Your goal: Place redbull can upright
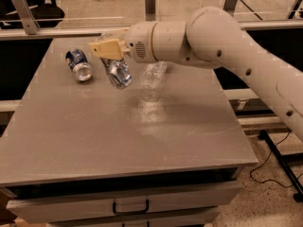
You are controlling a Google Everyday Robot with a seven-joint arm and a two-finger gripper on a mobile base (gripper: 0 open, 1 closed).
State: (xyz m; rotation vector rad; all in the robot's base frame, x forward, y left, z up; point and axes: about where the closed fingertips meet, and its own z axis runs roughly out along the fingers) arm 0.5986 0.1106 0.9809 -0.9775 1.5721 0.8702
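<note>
Silver and creased, the redbull can [119,74] hangs tilted just below the tan fingers [108,48] of the gripper [110,56], which we see clamped around its upper end. Beyond the fingertips a dark-blue can [79,64] lies on the grey table [142,141]. Behind the fingers lies a clear bottle [154,74].

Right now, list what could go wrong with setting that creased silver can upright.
The gripper holds the creased silver can with blue patches tilted, so it may tip when released. The short dark-blue can and the clear plastic bottle lie close on either side and might get knocked.
</note>
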